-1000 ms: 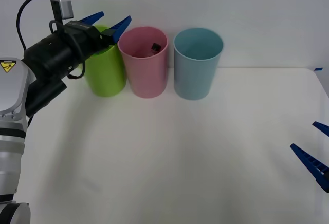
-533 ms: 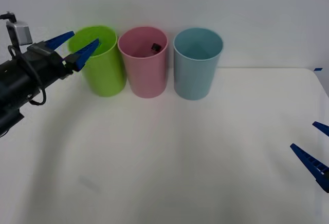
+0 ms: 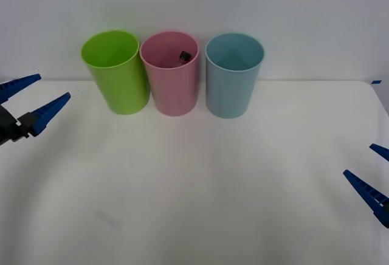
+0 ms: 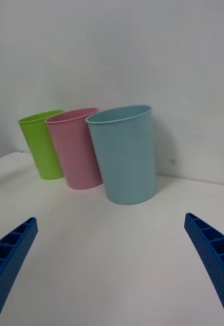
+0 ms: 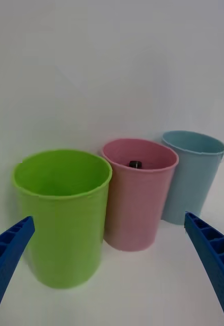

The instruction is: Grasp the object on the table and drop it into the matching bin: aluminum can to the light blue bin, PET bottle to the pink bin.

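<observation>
Showing bottle (image 3: 185, 55) sitting inside pink bin (image 3: 173, 89) at 12 o'clock; left gripper (image 3: 30, 104) at 9, fingers wide, holding nothing; looking done

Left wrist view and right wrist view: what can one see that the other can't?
The left wrist view alone looks down into the tall round pink plastic bin, where the black cap of the small clear plastic bottle pokes up. It is framed by the open left gripper.

The right wrist view alone sees the bins from the side, their insides hidden, framed by the open right gripper.

Both share the lime green bin, the pink bin, the light blue bin and the white table.
</observation>
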`<state>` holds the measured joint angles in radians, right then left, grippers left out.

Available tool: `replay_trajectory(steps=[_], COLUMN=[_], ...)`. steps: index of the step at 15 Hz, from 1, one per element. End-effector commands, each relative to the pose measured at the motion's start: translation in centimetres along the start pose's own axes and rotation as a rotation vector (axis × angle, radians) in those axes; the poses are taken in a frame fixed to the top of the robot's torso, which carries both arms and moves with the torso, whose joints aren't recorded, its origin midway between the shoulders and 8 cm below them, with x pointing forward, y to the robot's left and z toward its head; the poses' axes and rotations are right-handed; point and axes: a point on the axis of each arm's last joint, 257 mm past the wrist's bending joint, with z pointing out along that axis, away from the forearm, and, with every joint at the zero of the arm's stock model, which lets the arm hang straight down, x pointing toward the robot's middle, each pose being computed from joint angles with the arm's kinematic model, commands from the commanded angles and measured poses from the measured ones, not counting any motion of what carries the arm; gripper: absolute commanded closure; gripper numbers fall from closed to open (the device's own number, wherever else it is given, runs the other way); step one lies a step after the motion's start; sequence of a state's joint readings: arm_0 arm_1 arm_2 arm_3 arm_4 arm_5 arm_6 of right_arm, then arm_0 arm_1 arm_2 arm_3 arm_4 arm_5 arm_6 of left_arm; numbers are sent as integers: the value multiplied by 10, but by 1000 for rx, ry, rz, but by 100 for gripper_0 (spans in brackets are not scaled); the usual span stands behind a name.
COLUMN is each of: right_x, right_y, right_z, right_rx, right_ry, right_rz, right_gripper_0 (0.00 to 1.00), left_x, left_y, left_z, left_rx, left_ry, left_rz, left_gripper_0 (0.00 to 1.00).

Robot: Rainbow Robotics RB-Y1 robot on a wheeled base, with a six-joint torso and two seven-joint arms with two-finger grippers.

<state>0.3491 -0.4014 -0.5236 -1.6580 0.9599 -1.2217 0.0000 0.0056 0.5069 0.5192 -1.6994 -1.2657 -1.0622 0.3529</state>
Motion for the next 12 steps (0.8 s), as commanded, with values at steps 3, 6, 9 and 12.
replay_trajectory(steps=[3,6,9,12], right_x=[0,0,0,0], right_y=[0,0,0,0], right_z=[0,0,0,0], right_rx=[0,0,0,0], right_ry=[0,0,0,0], right_rz=[0,0,0,0], right_gripper_0=[0,0,0,0], left_x=[19,29,45,59], left_y=[2,3,0,-4], left_z=[-51,-86,-108,-126], left_rx=[-9,-24,-40,-53], left_ry=[56,91,126,157], left_rz=[8,3,21,17], left_gripper_0=[0,0,0,0])
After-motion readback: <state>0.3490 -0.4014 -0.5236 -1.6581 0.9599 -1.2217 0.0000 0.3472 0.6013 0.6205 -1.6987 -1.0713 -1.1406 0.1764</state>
